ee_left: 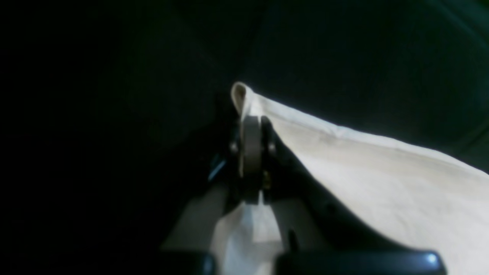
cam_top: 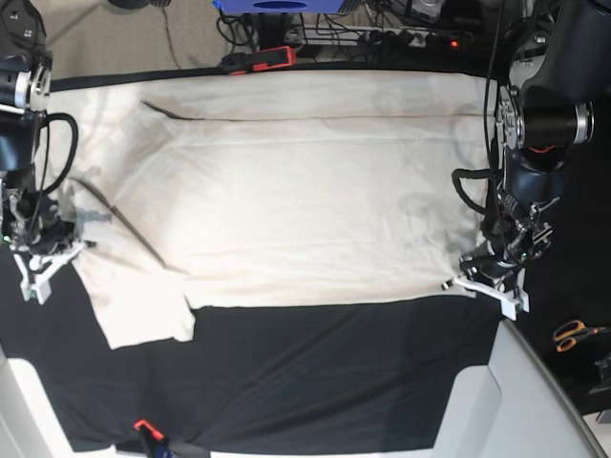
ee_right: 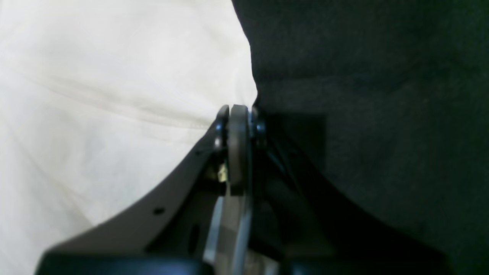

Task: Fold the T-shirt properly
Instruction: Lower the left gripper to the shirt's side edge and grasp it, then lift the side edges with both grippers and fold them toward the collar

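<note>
The cream T-shirt (cam_top: 305,191) lies spread flat on the black table cloth (cam_top: 334,372), one short sleeve (cam_top: 143,305) sticking out at the near left. At the shirt's near right corner my left gripper (cam_top: 470,277) is shut on the fabric. The left wrist view shows that corner of the T-shirt (ee_left: 382,172) pinched between the closed pads of the left gripper (ee_left: 252,122), a small loop of hem rising above them. My right gripper (cam_top: 59,250) is at the shirt's left edge. In the right wrist view the right gripper (ee_right: 238,110) is shut at the edge of the T-shirt (ee_right: 95,95).
Orange-handled scissors (cam_top: 576,333) lie off the cloth at the right. A red and black tool (cam_top: 258,59) and a blue object (cam_top: 277,5) sit beyond the far edge. A small orange-tipped item (cam_top: 145,429) is at the near edge. A pale surface (cam_top: 516,401) borders the near right.
</note>
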### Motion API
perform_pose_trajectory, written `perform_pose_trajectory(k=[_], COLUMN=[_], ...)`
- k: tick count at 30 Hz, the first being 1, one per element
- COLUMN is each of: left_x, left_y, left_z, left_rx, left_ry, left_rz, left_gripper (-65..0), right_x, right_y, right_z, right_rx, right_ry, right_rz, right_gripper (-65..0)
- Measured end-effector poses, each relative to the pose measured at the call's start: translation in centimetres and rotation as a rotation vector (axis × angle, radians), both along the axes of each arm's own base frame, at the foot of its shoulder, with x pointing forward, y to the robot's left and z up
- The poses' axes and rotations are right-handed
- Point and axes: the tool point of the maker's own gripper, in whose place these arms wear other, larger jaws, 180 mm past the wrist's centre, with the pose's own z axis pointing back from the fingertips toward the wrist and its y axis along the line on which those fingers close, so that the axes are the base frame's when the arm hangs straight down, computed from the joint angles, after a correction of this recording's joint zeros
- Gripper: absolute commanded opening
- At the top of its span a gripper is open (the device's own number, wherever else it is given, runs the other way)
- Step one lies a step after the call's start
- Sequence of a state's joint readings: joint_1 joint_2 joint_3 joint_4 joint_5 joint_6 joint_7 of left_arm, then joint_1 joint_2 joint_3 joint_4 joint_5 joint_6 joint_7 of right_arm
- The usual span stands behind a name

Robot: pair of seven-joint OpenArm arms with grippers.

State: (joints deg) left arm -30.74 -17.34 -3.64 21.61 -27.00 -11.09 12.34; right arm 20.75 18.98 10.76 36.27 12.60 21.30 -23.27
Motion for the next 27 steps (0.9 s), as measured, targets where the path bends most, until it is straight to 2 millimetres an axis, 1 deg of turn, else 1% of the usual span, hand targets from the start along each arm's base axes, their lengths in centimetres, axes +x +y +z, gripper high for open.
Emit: perform_pose_trajectory(k=[4,8,11,16,20,27], left_x=[0.0,-0.8,-1.0,-1.9,-1.8,-1.6], left_y=[0.9,0.9,1.2,0.7,0.3,0.1], left_z=[1.1,1.1,1.8,1.8,2.8,4.2], left_rx=[0.029,0.041,0.062,0.072,0.087,0.102], left_ry=[-0.011,-0.011,-0.033,-0.032,-0.067,-0.062], left_rz=[-0.027,-0.047,-0.062,-0.09,-0.115,-0.149], left_gripper=[-65.0,-65.0,-65.0,-65.0,-65.0,-65.0], right_x=[0.4,1.4,2.2,3.1,3.7,4.4], right_y=[0.0,0.2,-0.1,-0.3,-0.2,1.7], right_z=[0.2,0.9,1.6,2.5,3.1,4.0], right_rx=[-0.004,-0.003,-0.011,-0.016,-0.015,0.047], right_ry=[-0.026,-0.079,-0.137,-0.21,-0.256,-0.296], right_rz=[-0.005,0.0,-0.005,-0.013,-0.01,0.085], right_gripper=[-65.0,-65.0,-65.0,-65.0,-65.0,-65.0])
